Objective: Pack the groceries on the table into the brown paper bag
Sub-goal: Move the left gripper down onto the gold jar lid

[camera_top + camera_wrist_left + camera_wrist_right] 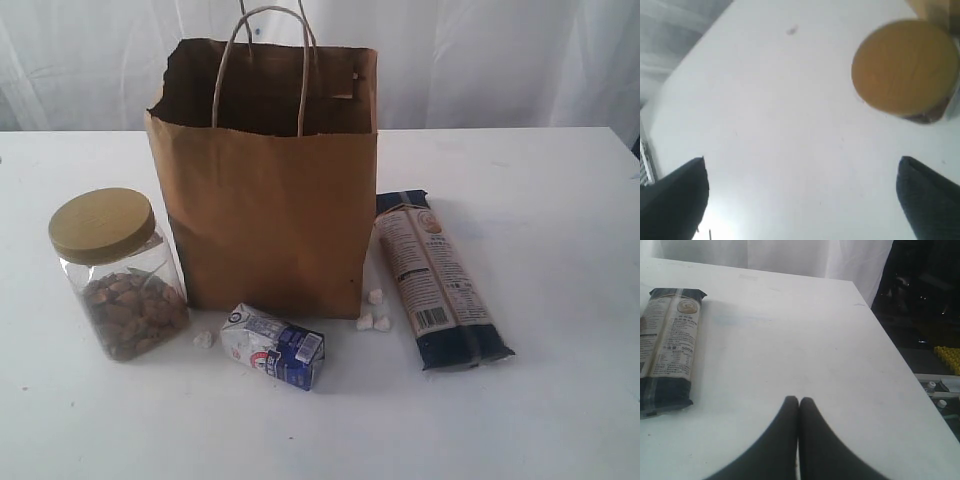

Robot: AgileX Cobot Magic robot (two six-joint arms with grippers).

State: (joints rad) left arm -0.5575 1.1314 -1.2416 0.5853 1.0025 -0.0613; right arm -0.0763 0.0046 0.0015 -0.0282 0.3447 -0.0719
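Observation:
The brown paper bag (pixel 268 190) stands upright at the middle of the white table (pixel 560 400). Left of it stands the gold-lidded clear jar (pixel 115 272), its lid (pixel 905 66) also showing in the left wrist view. The small white-blue carton (pixel 272 346) lies in front of the bag. The long dark-blue noodle packet (pixel 437 280) (pixel 667 347) lies flat to the bag's right. My left gripper (pixel 802 195) hangs open over bare table, short of the jar. My right gripper (pixel 799 402) is shut on nothing, apart from the packet. Neither gripper shows in the exterior view. The other groceries are out of view.
Small white crumbs (pixel 372 318) lie by the bag's front right corner, and one crumb (pixel 203 339) sits between jar and carton. The table's edge (pixel 900 360) runs close beside my right gripper, with dark floor and yellow objects (pixel 947 357) beyond. White curtain hangs behind.

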